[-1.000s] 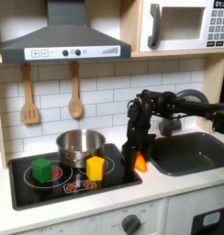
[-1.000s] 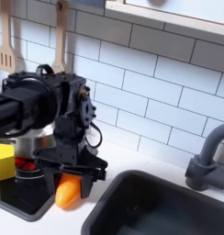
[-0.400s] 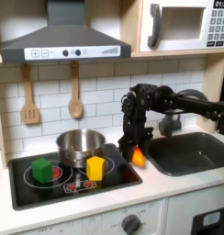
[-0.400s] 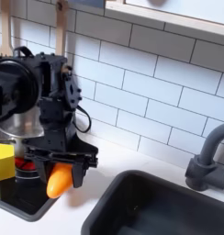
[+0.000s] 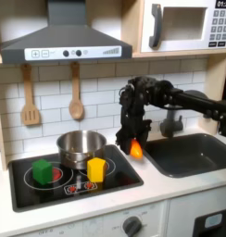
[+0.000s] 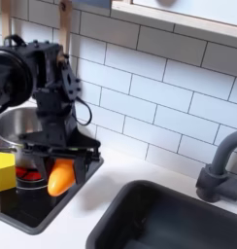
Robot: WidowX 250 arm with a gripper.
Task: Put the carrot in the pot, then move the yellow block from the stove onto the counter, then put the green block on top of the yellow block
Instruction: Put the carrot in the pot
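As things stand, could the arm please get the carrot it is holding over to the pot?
Probably yes: the pincer holds the carrot just beside the pot, whose open top looks unobstructed.

This was a toy play kitchen. Behind the gripper (image 5: 134,146) ran a white tiled wall (image 5: 106,93); a grey range hood (image 5: 65,39) and microwave (image 5: 184,25) hung above it, a black stove (image 5: 76,176) lay below, a dark sink (image 5: 192,151) beside it, and wooden utensils (image 5: 30,94) hung above the stove.

The stove (image 5: 124,178) carries the pot (image 5: 81,145), green block (image 5: 42,170), and seemingly yellow block (image 5: 96,168).
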